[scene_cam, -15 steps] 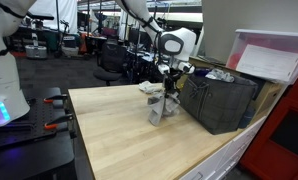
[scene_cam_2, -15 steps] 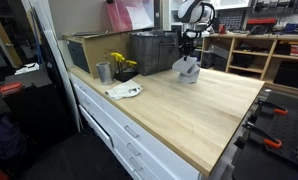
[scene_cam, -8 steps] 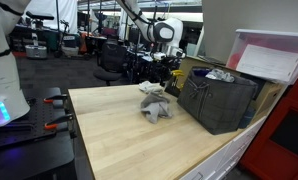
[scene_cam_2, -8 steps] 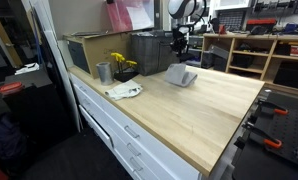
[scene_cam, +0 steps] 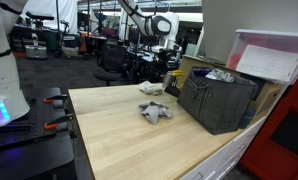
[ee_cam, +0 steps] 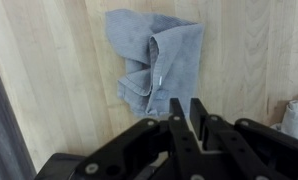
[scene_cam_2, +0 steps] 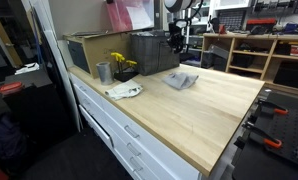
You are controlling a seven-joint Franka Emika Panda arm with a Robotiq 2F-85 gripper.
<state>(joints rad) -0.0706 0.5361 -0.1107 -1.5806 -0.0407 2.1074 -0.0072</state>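
Well inside the table [scene_cam: 109,130] edges, cloth [scene_cam: 155,111] lies.

Wrist view: a pale rounded object [ee_cam: 297,118] is cut by the right edge, a dark grey crate side [ee_cam: 1,130] by the left. In both exterior views the black robot gripper [scene_cam: 169,70] [scene_cam_2: 175,41] is too small to read its jaws.

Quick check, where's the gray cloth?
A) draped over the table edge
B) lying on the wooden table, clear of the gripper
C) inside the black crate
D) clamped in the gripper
B: in the wrist view the gray cloth lies crumpled on the wooden table, apart from the gripper, which holds nothing.
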